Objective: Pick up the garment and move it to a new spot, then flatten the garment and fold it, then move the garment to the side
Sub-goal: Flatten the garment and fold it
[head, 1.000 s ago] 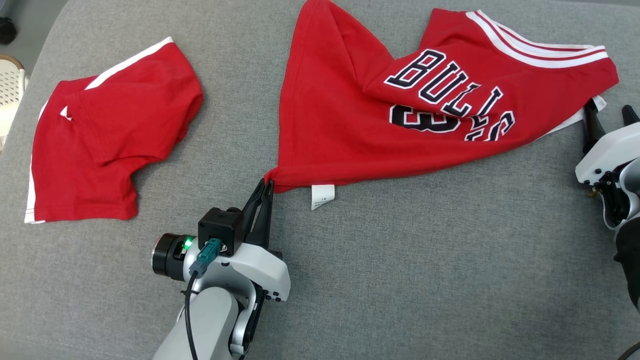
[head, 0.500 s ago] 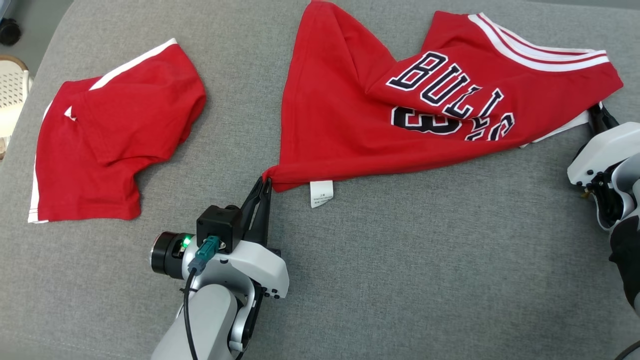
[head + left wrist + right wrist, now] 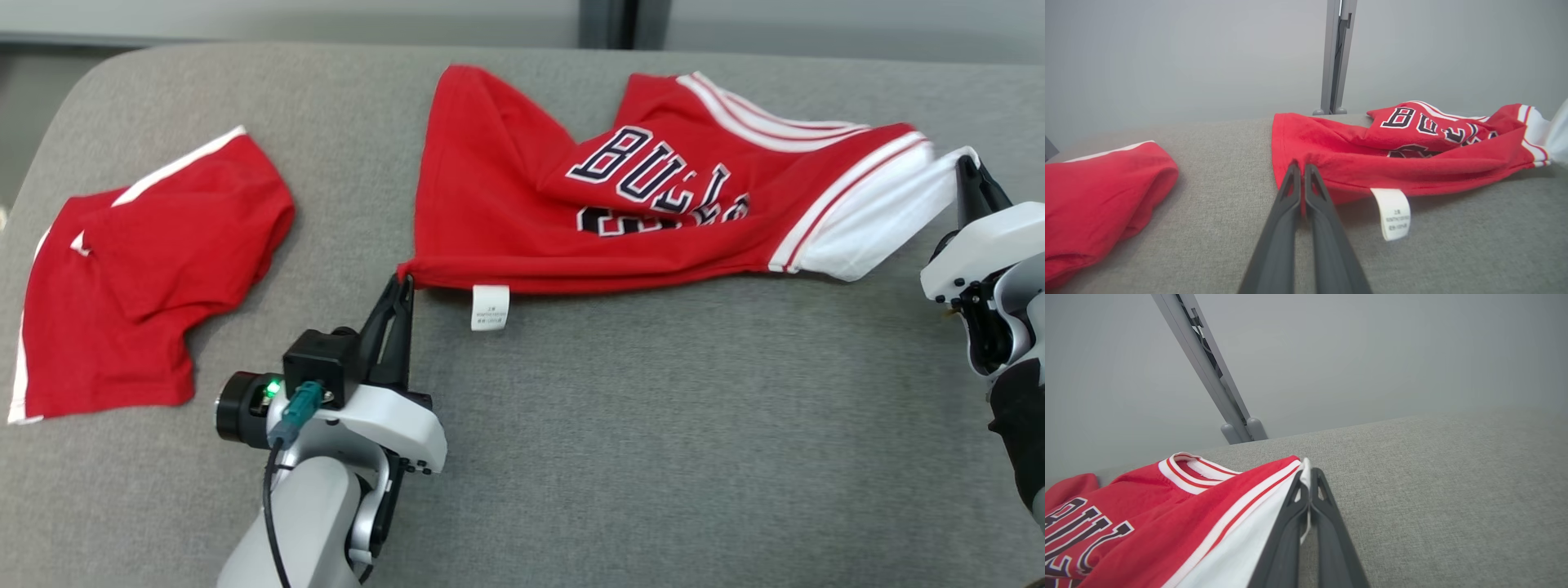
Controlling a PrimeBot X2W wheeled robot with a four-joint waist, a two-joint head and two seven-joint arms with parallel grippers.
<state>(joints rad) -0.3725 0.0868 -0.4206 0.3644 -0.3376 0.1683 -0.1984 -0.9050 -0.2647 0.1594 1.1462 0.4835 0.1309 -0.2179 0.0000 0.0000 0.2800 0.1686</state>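
Observation:
The garment (image 3: 522,212) is a red jersey with dark lettering and white-striped trim, lying crumpled and stretched sideways across the grey cushion. My left gripper (image 3: 402,282) is shut on its lower left corner, seen up close in the left wrist view as the garment (image 3: 1355,151) pinched in the left gripper (image 3: 1301,168). My right gripper (image 3: 966,167) is shut on the white edge at the jersey's right end; in the right wrist view the garment (image 3: 1180,522) runs into the right gripper (image 3: 1310,473). A white care label (image 3: 490,307) hangs from the hem.
Red shorts (image 3: 139,278) with white side stripes lie at the left of the grey cushion (image 3: 653,425); they also show as shorts (image 3: 1098,200) in the left wrist view. A grey post (image 3: 1336,57) stands behind the cushion's back edge against a pale wall.
My right gripper closed on the jersey's white right edge and lifted it. The camera tilted up, so everything sits lower in the picture. The left grip is unchanged.

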